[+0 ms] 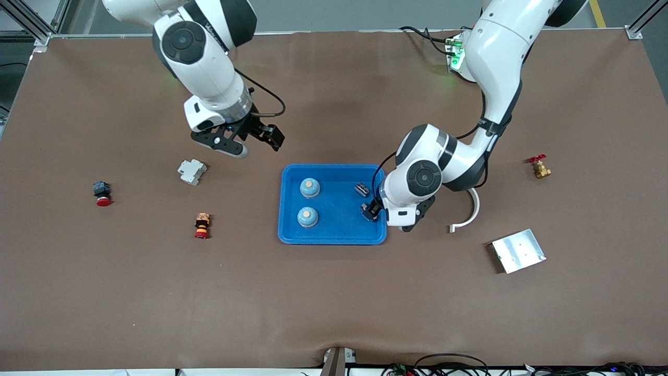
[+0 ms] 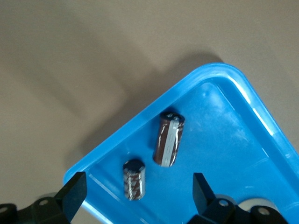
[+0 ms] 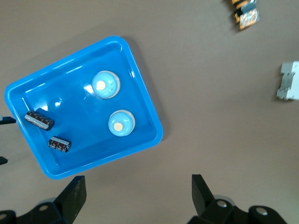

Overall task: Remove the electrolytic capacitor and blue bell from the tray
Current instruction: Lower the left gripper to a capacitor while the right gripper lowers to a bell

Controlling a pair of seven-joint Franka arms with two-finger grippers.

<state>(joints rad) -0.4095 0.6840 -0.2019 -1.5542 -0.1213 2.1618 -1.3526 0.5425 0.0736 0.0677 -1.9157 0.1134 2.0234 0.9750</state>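
Note:
A blue tray (image 1: 334,168) holds two light-blue bells (image 1: 310,188) (image 1: 307,217) and two dark capacitors lying on their sides. One capacitor (image 1: 361,189) shows plainly in the front view. The other (image 2: 134,179) lies on the tray floor between the fingers of my left gripper (image 1: 372,211), which is open and low over the tray's edge at the left arm's end. In the left wrist view the left gripper (image 2: 138,189) does not touch it. My right gripper (image 1: 250,140) is open and empty, over bare table beside the tray's corner. The right wrist view shows it (image 3: 135,191) with nothing between its fingers.
Toward the right arm's end lie a grey breaker (image 1: 192,171), a red push button (image 1: 102,194) and an orange-red stacked part (image 1: 202,225). Toward the left arm's end lie a brass valve (image 1: 539,167), a white curved piece (image 1: 468,213) and a metal plate (image 1: 518,250).

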